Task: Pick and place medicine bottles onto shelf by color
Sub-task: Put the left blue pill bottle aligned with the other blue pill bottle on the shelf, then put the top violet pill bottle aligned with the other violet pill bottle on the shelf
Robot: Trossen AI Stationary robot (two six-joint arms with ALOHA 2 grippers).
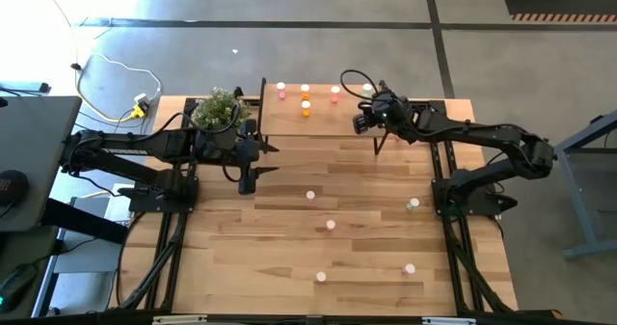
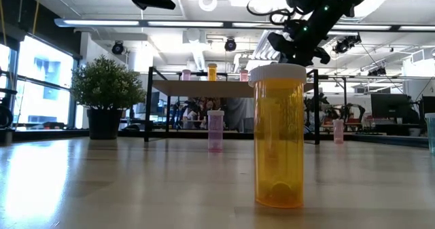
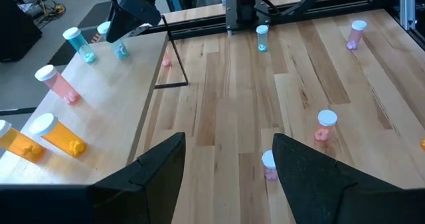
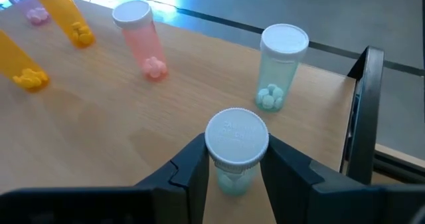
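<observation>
The shelf (image 1: pixel 318 118), a light board on black legs, stands at the table's far edge. On it stand pink (image 4: pixel 139 38), orange (image 4: pixel 70 18) and pale green (image 4: pixel 279 64) medicine bottles. My right gripper (image 4: pixel 234 164) is over the shelf's right end, shut on another pale green bottle (image 4: pixel 236 144) with a white cap. My left gripper (image 3: pixel 229 171) hangs open over the table left of centre (image 1: pixel 270 158), with nothing between its fingers. Pink bottles (image 1: pixel 310 196) (image 1: pixel 331 226) and a pale green one (image 1: pixel 413 204) stand loose on the tabletop. My right gripper pinches the pale green bottle between its two fingers, on the sides of its body just under the white cap (image 4: pixel 232 174). The fingers slant down from the table's right side. The bottle is upright; whether its bottom rests on the shelf board cannot be told.
A potted plant (image 1: pixel 217 108) stands just left of the shelf. Another pink bottle stands near the front edge, and an orange one (image 2: pixel 279 134) stands close before the low camera. Bare board lies on the shelf between the bottles.
</observation>
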